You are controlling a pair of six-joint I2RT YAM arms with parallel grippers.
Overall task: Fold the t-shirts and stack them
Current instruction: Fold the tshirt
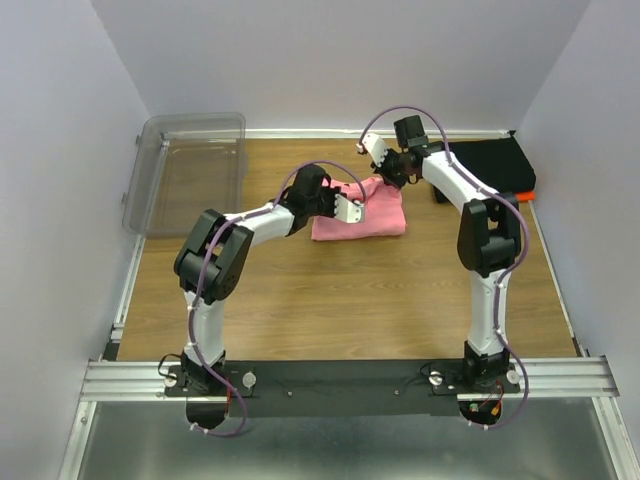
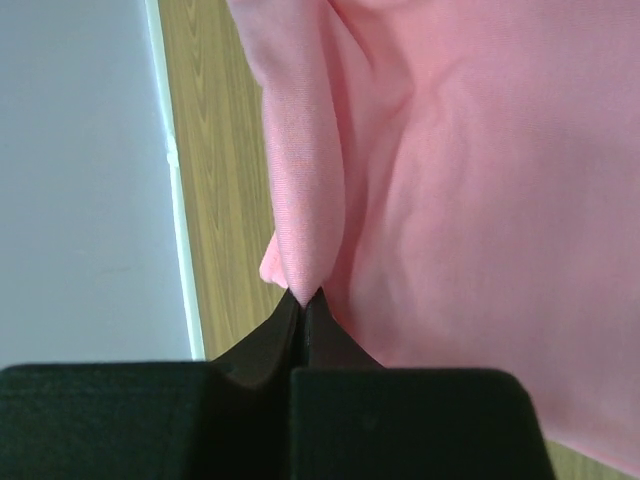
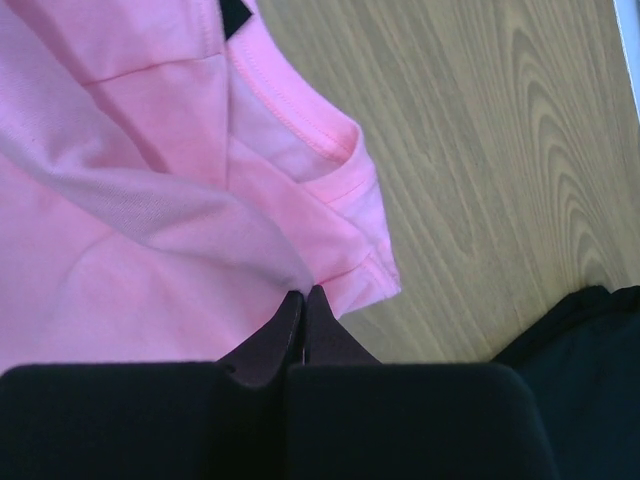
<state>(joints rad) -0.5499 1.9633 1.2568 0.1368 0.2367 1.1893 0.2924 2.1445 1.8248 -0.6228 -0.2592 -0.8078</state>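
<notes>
Left claw [image 2: 303, 296]: clenched, tips meeting on a pinched ridge of salmon-pink cloth. Right claw [image 3: 304, 293]: clenched likewise, on a fold just beside a stitched hem, possibly a sleeve opening. Both grasp the same salmon-pink t-shirt [image 1: 368, 220].

Shirt position: middle of the tabletop [image 1: 330, 300], a little toward the far side. It is bunched into a rough rectangle with its long axis left-right. The left claw is at its left edge and the right claw at its far right corner. The cloth spreads right and near from the left claw, left and near from the right claw.

Key relation: the folded black t-shirt [image 1: 485, 162] sits at far right, with the orange t-shirt [image 1: 526, 195] showing at its near right edge. That stack lies right of the pink shirt, apart from it, and the right arm is nearer. Judgement: a carry to the stack would run rightward, along the shirt's long axis.

Hidden or unclear:
- The arms cover the shirt's left and far edges from above.
- Layers held per claw: cannot tell.
- Gripped edges lifted, though how far is unclear.
- The dark neck label [image 3: 236, 12] is cut off at the frame top.

The clear plastic bin [image 1: 190, 170] is far left, well apart.
</notes>
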